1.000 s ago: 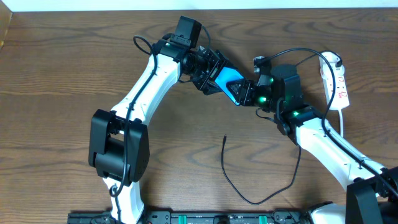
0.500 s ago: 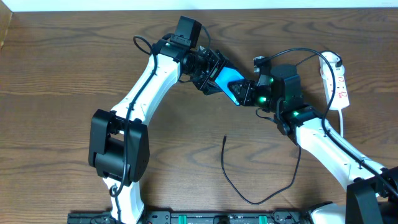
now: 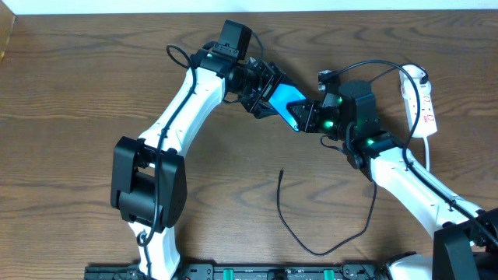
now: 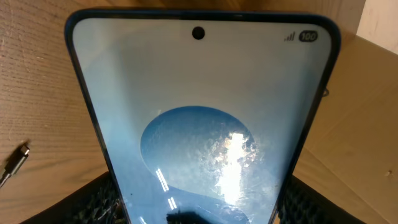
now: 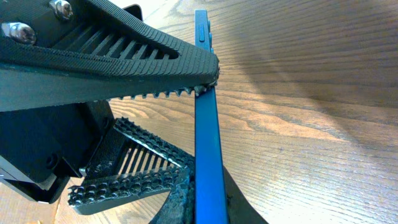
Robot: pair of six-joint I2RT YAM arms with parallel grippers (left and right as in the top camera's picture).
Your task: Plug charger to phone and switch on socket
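Note:
The phone (image 3: 285,99) has a bright blue screen and is held off the table between both grippers at the back centre. My left gripper (image 3: 264,93) is shut on it across its width; the screen (image 4: 199,112) fills the left wrist view, between the finger pads (image 4: 199,202). My right gripper (image 3: 310,117) is shut on the phone's other end, seen edge-on (image 5: 205,112) between its jaws (image 5: 208,205). The charger (image 3: 311,250) is a thin black cable lying loose on the table, its plug tip (image 3: 281,173) free in front of the phone and also visible in the left wrist view (image 4: 15,165). The socket (image 3: 420,97) is a white strip at the far right.
The right arm (image 3: 405,179) reaches in from the lower right, over part of the black cable. The left arm (image 3: 183,109) comes in from the lower left. Bare wooden table (image 3: 78,93) lies to the left. The socket's white cord (image 3: 429,148) runs toward the front.

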